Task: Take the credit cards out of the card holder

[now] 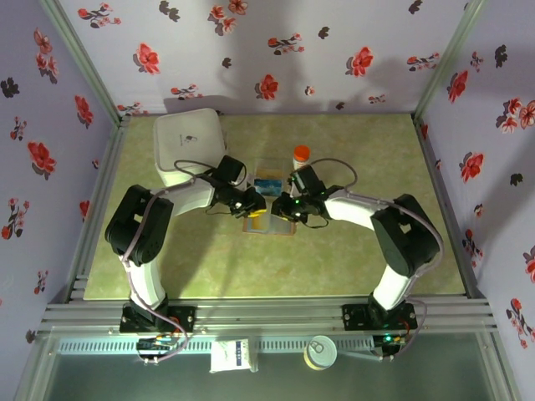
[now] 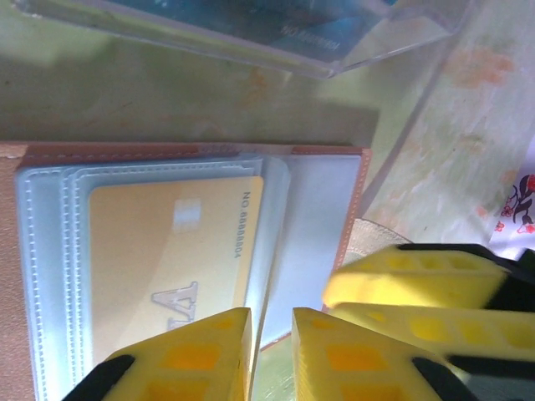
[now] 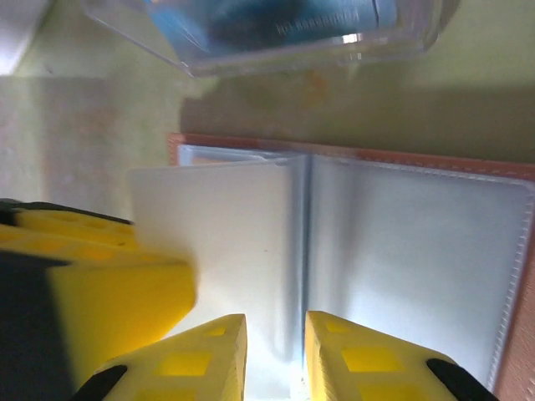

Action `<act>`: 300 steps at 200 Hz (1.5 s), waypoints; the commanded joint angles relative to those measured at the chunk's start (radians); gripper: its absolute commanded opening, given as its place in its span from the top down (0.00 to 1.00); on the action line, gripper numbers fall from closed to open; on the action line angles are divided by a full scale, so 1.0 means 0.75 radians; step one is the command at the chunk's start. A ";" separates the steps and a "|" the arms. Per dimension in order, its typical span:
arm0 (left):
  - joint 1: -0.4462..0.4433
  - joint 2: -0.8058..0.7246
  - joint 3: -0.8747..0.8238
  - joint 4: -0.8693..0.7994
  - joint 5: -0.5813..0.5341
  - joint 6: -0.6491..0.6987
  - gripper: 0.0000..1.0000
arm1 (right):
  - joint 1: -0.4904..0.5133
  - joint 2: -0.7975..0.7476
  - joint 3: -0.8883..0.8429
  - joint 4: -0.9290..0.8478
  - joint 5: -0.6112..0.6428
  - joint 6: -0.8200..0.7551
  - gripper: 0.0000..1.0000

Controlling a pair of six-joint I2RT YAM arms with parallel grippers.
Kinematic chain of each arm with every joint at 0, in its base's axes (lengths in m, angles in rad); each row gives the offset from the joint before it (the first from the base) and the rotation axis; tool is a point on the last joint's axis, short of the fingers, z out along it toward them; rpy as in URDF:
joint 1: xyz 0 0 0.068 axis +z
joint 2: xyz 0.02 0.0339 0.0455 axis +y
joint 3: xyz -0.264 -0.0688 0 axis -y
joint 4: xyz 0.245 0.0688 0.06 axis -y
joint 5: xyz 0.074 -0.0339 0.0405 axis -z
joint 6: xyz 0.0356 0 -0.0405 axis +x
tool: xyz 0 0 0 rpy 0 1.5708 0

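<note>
The card holder point(image 1: 269, 224) lies spread open on the green table between both grippers, with a brown rim and clear sleeves inside. A tan-gold credit card point(image 2: 167, 242) sits in a sleeve on its left panel. Teal-blue cards point(image 3: 267, 17) lie in the clear plastic box point(image 1: 269, 177) just beyond the holder. My left gripper point(image 2: 272, 313) hovers over the holder's middle, slightly open, with a loose sleeve's edge running down between its fingers. My right gripper point(image 3: 276, 317) is slightly open, straddling the holder's centre fold. Each wrist view shows the other gripper's yellow fingers point(image 2: 418, 288) close beside.
An orange-capped bottle point(image 1: 301, 154) stands right of the clear box. A large white square container point(image 1: 191, 146) sits at the back left. Floral walls enclose the table on three sides. The two grippers point(image 1: 249, 203) point(image 1: 288, 207) are very close together.
</note>
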 commanded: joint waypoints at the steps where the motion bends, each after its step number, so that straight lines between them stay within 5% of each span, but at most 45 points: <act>1: -0.019 -0.001 0.051 -0.025 0.025 -0.007 0.81 | -0.033 -0.098 -0.033 -0.048 0.074 -0.008 0.75; 115: -0.094 0.132 0.209 -0.081 0.027 -0.003 0.80 | -0.130 -0.285 -0.150 -0.103 0.125 -0.033 0.74; 178: -0.121 0.211 0.337 -0.127 0.038 0.009 0.68 | -0.145 -0.339 -0.167 -0.150 0.144 -0.051 0.72; 300: -0.081 0.162 0.278 -0.128 0.032 0.040 0.67 | -0.131 -0.243 -0.122 -0.079 0.068 0.003 0.72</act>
